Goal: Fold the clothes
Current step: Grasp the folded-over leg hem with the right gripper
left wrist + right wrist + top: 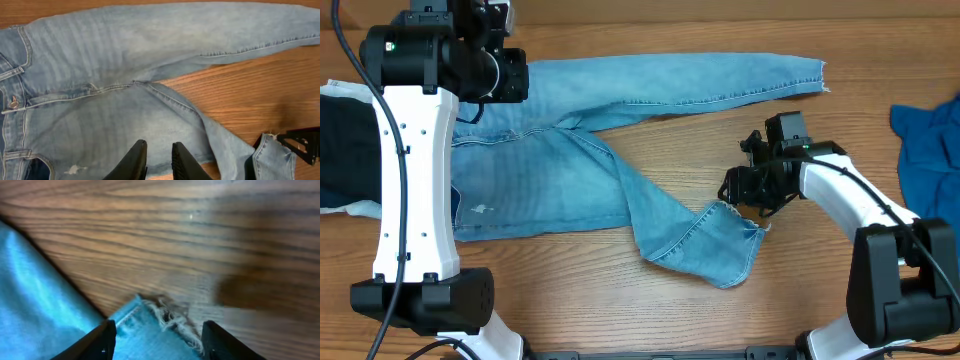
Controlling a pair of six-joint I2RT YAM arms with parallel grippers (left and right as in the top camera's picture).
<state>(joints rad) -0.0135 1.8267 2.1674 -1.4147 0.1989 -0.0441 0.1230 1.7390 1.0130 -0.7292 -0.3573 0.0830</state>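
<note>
Jeans [540, 170] lie spread across the middle of the bench [720, 130], waist toward the left, not yet folded. The upper leg [700, 80] runs straight along the far side to a frayed end at the right. The lower leg [670, 225] bends diagonally down and to the right, and its end is turned over in a loose flap near the front edge. The right hand [157, 327] sits low at that flap. In its wrist view I see the fingers [102, 340] wide apart with the frayed hem [170, 320] lying on the wood between them, and neither finger presses the cloth, so it holds nothing. The left hand [157, 150] hangs over the seat of the jeans near the far-left side. Its two dark fingers stand narrow, with a slim gap, and I see no cloth caught in that gap. The same view shows the waistband [17, 55] at the left edge and the crotch seam where the two legs part. A navy piece [345, 150] lies at the far left edge of the bench, partly hidden by the left arm. I cannot tell whether it touches the jeans. A brighter blue cloth [930, 150] sits bunched at the far right edge, well apart from the jeans and from the right hand.
</note>
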